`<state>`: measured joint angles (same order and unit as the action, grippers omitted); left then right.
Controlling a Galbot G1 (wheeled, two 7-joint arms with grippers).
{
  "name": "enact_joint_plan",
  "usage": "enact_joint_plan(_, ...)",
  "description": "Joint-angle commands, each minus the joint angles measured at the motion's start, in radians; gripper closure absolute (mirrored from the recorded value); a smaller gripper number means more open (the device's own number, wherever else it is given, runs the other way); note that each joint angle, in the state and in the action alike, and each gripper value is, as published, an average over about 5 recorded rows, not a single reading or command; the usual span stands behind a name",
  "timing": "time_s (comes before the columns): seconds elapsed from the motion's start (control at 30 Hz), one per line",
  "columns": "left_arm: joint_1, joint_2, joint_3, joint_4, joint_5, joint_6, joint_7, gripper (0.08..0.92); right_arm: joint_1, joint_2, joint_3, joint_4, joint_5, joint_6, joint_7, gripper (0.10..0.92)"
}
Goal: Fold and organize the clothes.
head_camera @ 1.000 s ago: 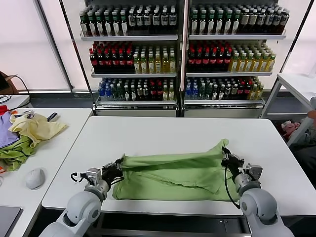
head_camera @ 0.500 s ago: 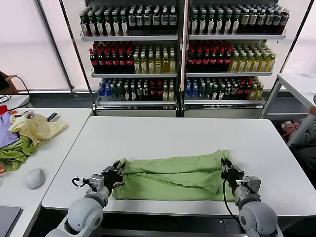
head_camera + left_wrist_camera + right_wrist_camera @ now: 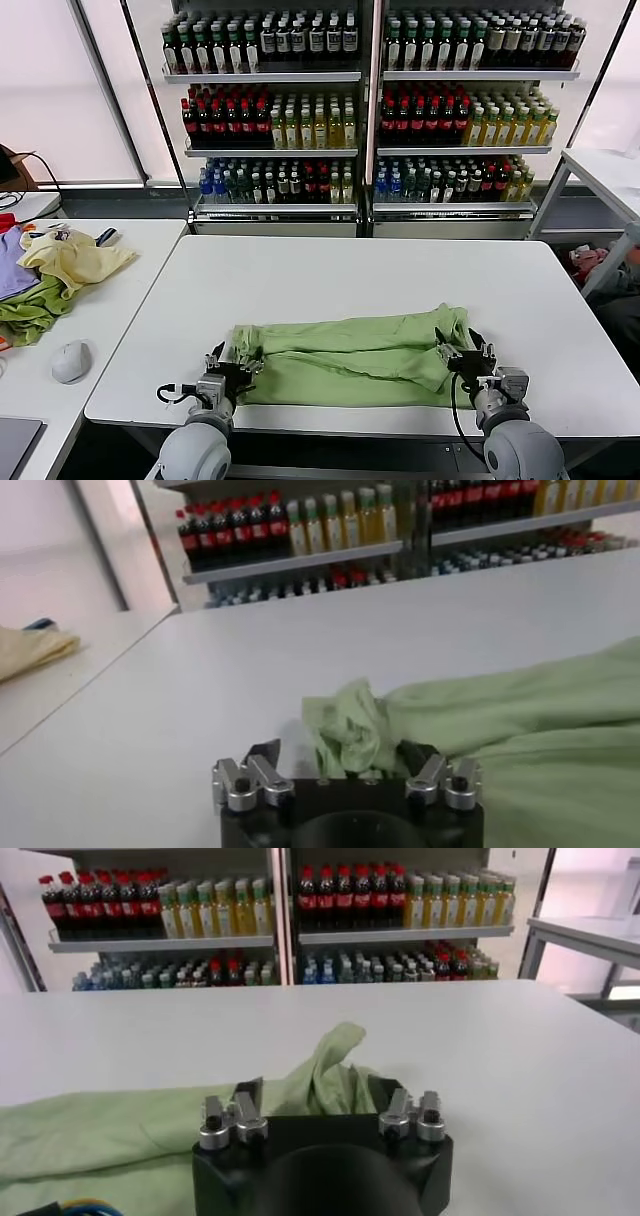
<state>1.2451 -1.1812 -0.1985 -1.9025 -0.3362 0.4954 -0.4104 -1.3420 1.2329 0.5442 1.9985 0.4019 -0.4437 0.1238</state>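
Note:
The light green polo shirt [image 3: 350,355] lies folded into a long band across the near part of the white table [image 3: 350,270]. My left gripper [image 3: 228,362] is at the shirt's left end, open, with a bunched corner of cloth [image 3: 345,735] lying between its fingers [image 3: 265,755]. My right gripper [image 3: 463,355] is at the shirt's right end, also open, with a raised fold of cloth [image 3: 330,1063] between its fingers [image 3: 385,1090]. Collar, buttons and chest print are hidden in the folds.
A side table on the left holds a heap of pale yellow, purple and darker green garments [image 3: 50,275] and a grey mouse [image 3: 70,360]. Shelves of bottles [image 3: 370,100] stand behind. Another white table [image 3: 605,170] is at the far right.
Both grippers came back toward the front edge and down, laying the lifted shirt edge over the rest. The shirt now lies as a flatter, narrower band, and both jaws have opened.

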Motion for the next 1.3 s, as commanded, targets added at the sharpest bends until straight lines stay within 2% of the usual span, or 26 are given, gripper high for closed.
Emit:
enact_joint_plan(0.03,0.032,-0.092,0.015,0.007,0.062,0.012,-0.070,0.236,-0.008,0.001,0.003,0.009,-0.005,-0.001,0.000,0.217)
enact_joint_plan(0.27,0.023,-0.076,-0.003,0.016,-0.017,0.006,-0.050,0.430,-0.005,0.002,0.006,0.010,0.005,0.001,0.003,0.203)
enact_joint_plan(0.6,0.027,-0.011,-0.104,-0.011,-0.126,-0.002,0.001,0.716,0.009,-0.001,0.008,0.015,0.014,0.008,0.005,0.203)
enact_joint_plan(0.77,0.033,0.075,-0.196,-0.030,-0.193,-0.012,0.018,0.851,0.007,0.003,0.011,0.030,0.020,0.014,0.000,0.203)
enact_joint_plan(0.87,0.030,0.148,-0.264,-0.046,-0.241,-0.018,0.025,0.882,0.006,-0.002,0.010,0.037,0.022,0.017,-0.002,0.203)
enact_joint_plan(1.03,0.004,0.231,-0.382,-0.089,-0.341,-0.017,0.032,0.885,0.014,-0.005,0.009,0.044,0.024,0.018,-0.001,0.203)
enact_joint_plan(1.17,-0.027,0.264,-0.472,-0.125,-0.445,-0.015,0.036,0.885,0.014,-0.003,0.009,0.051,0.024,0.018,-0.002,0.203)
enact_joint_plan(1.3,-0.038,0.261,-0.522,-0.200,-0.674,-0.004,0.033,0.885,0.013,-0.007,0.011,0.059,0.024,0.018,-0.002,0.203)
